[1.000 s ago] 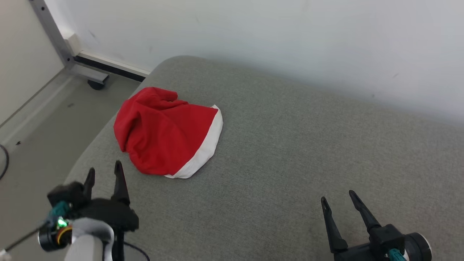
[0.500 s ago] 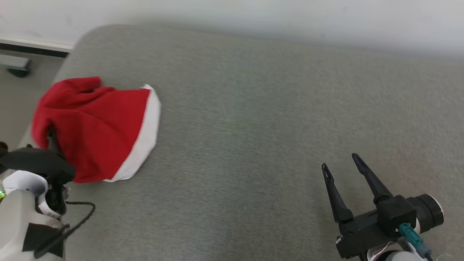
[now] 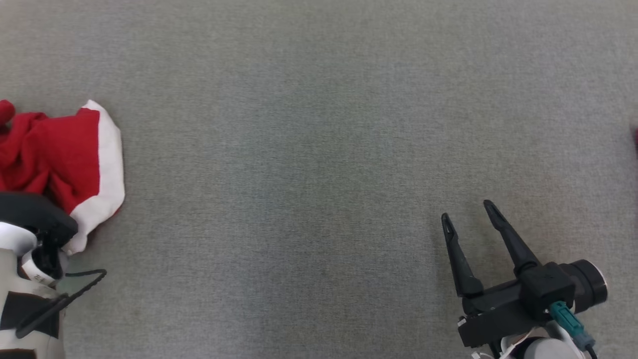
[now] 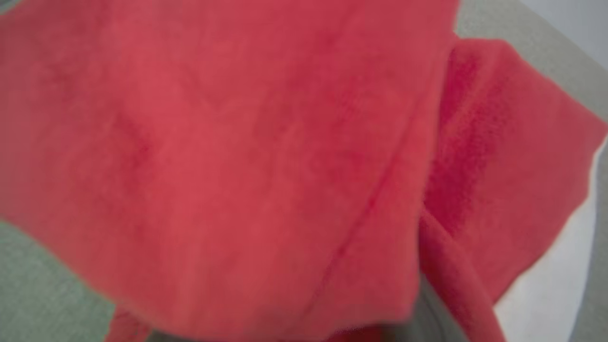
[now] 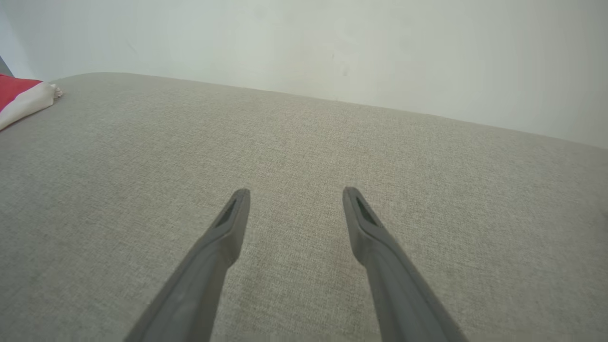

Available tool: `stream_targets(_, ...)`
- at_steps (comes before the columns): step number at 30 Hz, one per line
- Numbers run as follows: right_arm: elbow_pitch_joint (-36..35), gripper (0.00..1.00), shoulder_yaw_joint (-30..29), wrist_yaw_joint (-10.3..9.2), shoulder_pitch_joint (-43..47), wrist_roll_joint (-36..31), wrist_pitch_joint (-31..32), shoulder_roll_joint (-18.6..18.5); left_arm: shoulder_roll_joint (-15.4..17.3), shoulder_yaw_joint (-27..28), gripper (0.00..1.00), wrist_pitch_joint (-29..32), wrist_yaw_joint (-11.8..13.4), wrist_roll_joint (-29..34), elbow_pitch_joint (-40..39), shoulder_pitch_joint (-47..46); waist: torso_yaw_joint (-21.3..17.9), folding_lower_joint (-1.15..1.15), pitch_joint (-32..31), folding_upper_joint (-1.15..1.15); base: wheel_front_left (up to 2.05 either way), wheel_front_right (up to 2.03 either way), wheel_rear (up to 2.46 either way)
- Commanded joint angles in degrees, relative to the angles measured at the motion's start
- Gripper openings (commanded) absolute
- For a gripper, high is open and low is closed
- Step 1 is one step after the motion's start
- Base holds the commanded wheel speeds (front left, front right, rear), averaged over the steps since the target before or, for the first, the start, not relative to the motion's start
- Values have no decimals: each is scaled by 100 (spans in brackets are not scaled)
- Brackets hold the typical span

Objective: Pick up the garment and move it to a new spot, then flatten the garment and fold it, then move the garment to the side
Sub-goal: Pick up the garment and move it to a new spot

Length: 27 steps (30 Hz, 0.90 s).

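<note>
The garment (image 3: 60, 149) is a red cloth with a wide white band, lying crumpled at the left edge of the grey cushion (image 3: 319, 149). My left arm's dark wrist housing (image 3: 30, 217) sits against its near edge, and the fingers are hidden in the cloth. Blurred red fabric of the garment (image 4: 237, 166) lies right up against the left wrist camera, with the white band at the right. My right gripper (image 3: 467, 210) hovers open and empty over bare cushion at the lower right, far from the garment. In the right wrist view the right gripper (image 5: 295, 191) stands open, and the garment (image 5: 19, 95) lies far left.
Broad grey cushion surface stretches between the two arms. A pale wall (image 5: 332, 42) rises behind the cushion's far edge. A small dark red patch (image 3: 635, 135) shows at the right border of the head view.
The head camera has swung down and right, so the garment now sits at the picture's left edge. My left gripper has gone forward into the garment's near side. The right gripper stays open.
</note>
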Motion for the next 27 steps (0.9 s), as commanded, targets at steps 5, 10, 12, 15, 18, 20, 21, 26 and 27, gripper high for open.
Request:
stream_targets(5, 254, 100, 120, -16, -138, 38, -143, 145, -12, -162, 0, 134, -100, 66, 25, 55, -99, -1, -72, -1, 0, 0, 0)
stream_targets(10, 526, 100, 155, -17, -182, 83, -283, 262, 193, -245, 0, -66, -153, 174, -257, 10, -13, -1, -412, -1, 0, 0, 0)
stream_targets(12, 638, 100, 148, -16, -170, 98, -358, 319, 264, -292, 0, -199, -207, 229, -434, -9, 28, -1, -610, -1, 0, 0, 0)
stream_targets(15, 779, 100, 104, -16, -103, 110, -444, 427, 356, -436, 0, -285, -299, 348, -799, -46, 76, -1, -925, -1, 0, 0, 0)
stream_targets(18, 915, 100, 15, -16, -2, 120, -528, 509, 437, -629, 0, -373, -466, 476, -1376, -49, 106, -1, -1226, -1, 0, 0, 0)
stream_targets(20, 1006, 100, -39, -17, 57, 128, -581, 556, 429, -745, 0, -376, -547, 534, -1795, 5, 94, -1, -1420, -1, 0, 0, 0)
stream_targets(21, 1049, 100, -61, -16, 85, 134, -612, 578, 415, -818, 0, -345, -571, 555, -2006, 54, 72, -1, -1515, -1, 0, 0, 0)
stream_targets(26, 1194, 100, -173, -17, 220, 146, -685, 622, 149, -1244, 0, -183, -694, 590, -3265, 333, -187, -1, -1906, -1, 0, 0, 0)
stream_targets(27, 1206, 100, -186, -16, 232, 140, -695, 626, 83, -1339, 0, -107, -704, 558, -3522, 400, -267, -1, -1958, -1, 0, 0, 0)
